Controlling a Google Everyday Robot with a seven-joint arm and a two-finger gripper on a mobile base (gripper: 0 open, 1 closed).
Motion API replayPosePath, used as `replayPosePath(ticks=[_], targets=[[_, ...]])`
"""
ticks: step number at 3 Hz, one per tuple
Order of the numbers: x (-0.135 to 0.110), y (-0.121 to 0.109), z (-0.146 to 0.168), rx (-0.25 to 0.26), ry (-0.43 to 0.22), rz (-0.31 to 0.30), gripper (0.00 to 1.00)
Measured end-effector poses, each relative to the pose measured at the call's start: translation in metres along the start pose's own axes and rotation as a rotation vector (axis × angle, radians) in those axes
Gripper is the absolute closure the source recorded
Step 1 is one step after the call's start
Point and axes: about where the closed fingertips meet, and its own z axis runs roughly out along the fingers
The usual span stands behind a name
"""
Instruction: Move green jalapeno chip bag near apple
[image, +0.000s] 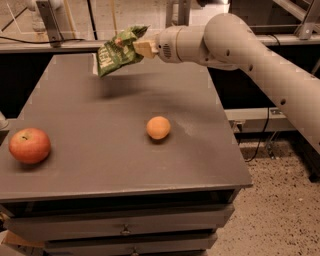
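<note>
My gripper (139, 46) is shut on the green jalapeno chip bag (117, 50) and holds it in the air above the far middle of the grey table (100, 165). The bag hangs to the left of the fingers and casts a shadow on the tabletop below. The apple (29, 145), red with a yellowish blush, sits near the table's front left edge, well away from the bag.
A small plain orange round fruit (158, 127) sits near the middle of the table, right of the apple. My white arm (260, 60) reaches in from the right. Drawers are below the tabletop. A metal rail runs along the back.
</note>
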Motion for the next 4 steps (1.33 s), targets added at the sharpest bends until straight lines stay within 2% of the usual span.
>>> replayPosePath(ticks=[1,2,3,4], targets=[[0.001,0.004,0.001,-0.018,-0.004,0.005,1.00],[0.003,0.033,-0.003,-0.076,-0.025,0.001,1.00],[0.002,0.079,-0.005,-0.155,-0.047,-0.022,1.00],[0.007,0.124,-0.002,-0.240,-0.038,-0.062,1.00]])
